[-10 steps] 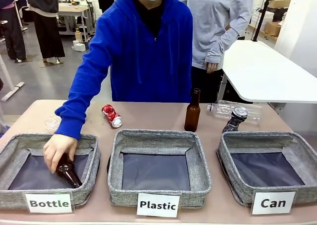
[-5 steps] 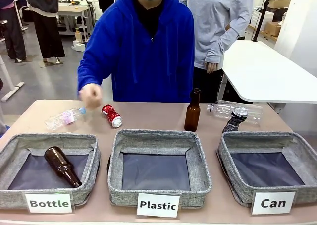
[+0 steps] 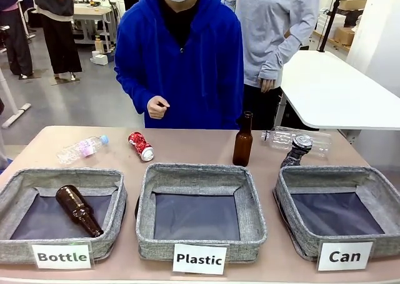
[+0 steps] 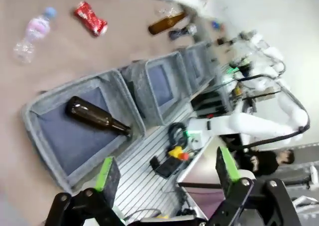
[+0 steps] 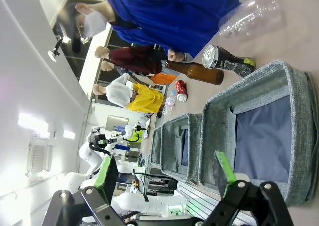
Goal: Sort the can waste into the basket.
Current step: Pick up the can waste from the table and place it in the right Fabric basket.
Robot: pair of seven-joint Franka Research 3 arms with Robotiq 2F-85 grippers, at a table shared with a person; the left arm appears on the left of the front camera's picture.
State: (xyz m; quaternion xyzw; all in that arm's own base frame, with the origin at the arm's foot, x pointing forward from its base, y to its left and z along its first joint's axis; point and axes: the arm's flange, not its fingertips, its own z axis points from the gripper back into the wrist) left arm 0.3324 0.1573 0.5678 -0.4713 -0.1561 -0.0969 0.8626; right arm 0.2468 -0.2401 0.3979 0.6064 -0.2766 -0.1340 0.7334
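My left claw [image 4: 167,167] and right claw [image 5: 164,169] stand released, grasping nothing; Can basket [image 3: 331,172] sits at four o'clock on the tabletop [image 3: 187,143]; dark can [image 3: 296,150] stands by its eleven o'clock corner.

You've got 3 white labels w/ black print, one on each grey basket's front: "Bottle" label [image 3: 62,256] on the left basket [image 3: 62,174], "Plastic" label [image 3: 199,259] on the middle basket [image 3: 200,171], "Can" label [image 3: 345,256] on the right basket [image 3: 337,171]. Print on the red can [image 3: 141,146] and dark can [image 3: 296,151] is too small to read.
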